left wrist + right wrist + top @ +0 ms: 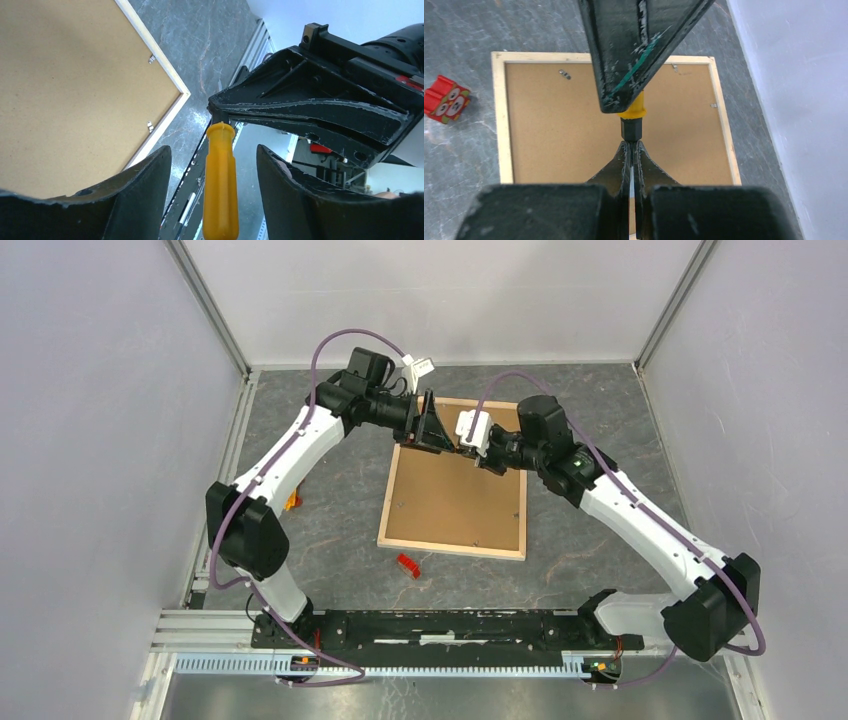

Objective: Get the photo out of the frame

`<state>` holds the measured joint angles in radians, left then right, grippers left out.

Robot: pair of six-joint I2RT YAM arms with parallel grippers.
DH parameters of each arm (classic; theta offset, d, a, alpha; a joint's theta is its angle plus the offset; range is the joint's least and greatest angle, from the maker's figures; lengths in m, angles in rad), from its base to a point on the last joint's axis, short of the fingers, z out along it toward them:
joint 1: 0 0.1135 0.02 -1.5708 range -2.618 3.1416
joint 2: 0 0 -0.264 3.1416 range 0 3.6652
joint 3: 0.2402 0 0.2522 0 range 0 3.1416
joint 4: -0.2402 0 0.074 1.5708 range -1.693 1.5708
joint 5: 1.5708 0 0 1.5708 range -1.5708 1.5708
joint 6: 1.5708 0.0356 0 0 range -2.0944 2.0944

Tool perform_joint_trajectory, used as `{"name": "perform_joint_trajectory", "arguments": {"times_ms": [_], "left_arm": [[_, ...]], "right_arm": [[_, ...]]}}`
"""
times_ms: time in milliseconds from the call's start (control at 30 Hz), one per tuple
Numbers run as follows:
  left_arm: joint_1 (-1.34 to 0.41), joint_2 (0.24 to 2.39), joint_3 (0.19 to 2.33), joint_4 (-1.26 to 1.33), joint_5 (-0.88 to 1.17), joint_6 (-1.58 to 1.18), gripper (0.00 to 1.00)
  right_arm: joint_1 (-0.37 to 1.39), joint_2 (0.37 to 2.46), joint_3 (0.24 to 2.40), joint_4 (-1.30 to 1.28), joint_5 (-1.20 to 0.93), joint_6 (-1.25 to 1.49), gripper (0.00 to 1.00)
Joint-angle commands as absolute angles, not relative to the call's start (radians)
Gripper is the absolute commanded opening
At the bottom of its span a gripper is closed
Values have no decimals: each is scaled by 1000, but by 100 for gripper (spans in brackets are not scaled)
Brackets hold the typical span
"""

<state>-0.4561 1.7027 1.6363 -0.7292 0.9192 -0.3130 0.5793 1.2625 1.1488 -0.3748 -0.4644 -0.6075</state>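
The frame (452,546) lies face down on the table, its pale wood edges around the plain brown backing board (455,495). The photo is hidden under the board. Both grippers meet above the frame's backing board. My right gripper (631,147) is shut on the thin shaft of a yellow-handled screwdriver (633,111). My left gripper (214,165) is open, its fingers (145,175) on either side of the yellow handle (220,185) without touching it. In the top view the left gripper (435,430) and the right gripper (462,445) are tip to tip.
A red toy block (408,565) lies on the table near the frame's near left corner. A small orange object (292,502) lies by the left arm. Small metal clips (565,75) sit along the frame's inner edge. Enclosure walls stand on three sides.
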Motion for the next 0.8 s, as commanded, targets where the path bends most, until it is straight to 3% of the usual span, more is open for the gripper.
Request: {"name": "perform_joint_trajectory", "arguments": {"times_ms": [0, 167, 433, 767], "left_arm": [[-459, 1681, 1589, -599, 970, -463, 66], [-455, 1691, 1586, -580, 990, -487, 55], [-406, 1693, 1517, -430, 1039, -657, 53], [-404, 1684, 1474, -385, 1046, -681, 45]], "right_arm": [[599, 1272, 1179, -298, -365, -598, 0], [634, 1261, 1162, -278, -305, -637, 0], [656, 1254, 1143, -254, -244, -648, 0], [677, 1253, 1134, -255, -262, -641, 0]]}}
